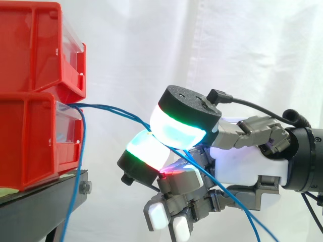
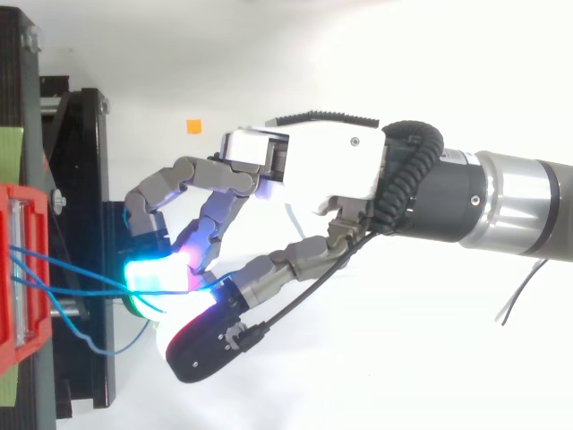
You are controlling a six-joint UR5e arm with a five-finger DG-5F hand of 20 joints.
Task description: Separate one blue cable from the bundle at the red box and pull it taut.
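Several thin blue cables (image 1: 118, 112) come out between the two stacked red bins (image 1: 30, 141) and slope down to the right into my hand (image 1: 247, 161). The hand is shut: a large cyan-green glowing pad (image 1: 179, 132) above and another glowing pad (image 1: 146, 154) below pinch two blue strands between them. Those strands run nearly straight from the bin to the pinch, then trail on down past the palm (image 1: 237, 206). Another blue cable (image 1: 78, 171) hangs slack down the bin's front. From above, the strands (image 2: 81, 278) fan from the red bin (image 2: 18, 269) to the pads, with the hand (image 2: 313, 166) to their right.
The bins sit on a black stand (image 1: 45, 201) at the left, its frame (image 2: 81, 179) just left of the fingers. A slack blue loop (image 2: 89, 340) droops beside it. A small orange marker (image 2: 193, 126) lies on the white surface. White curtain behind.
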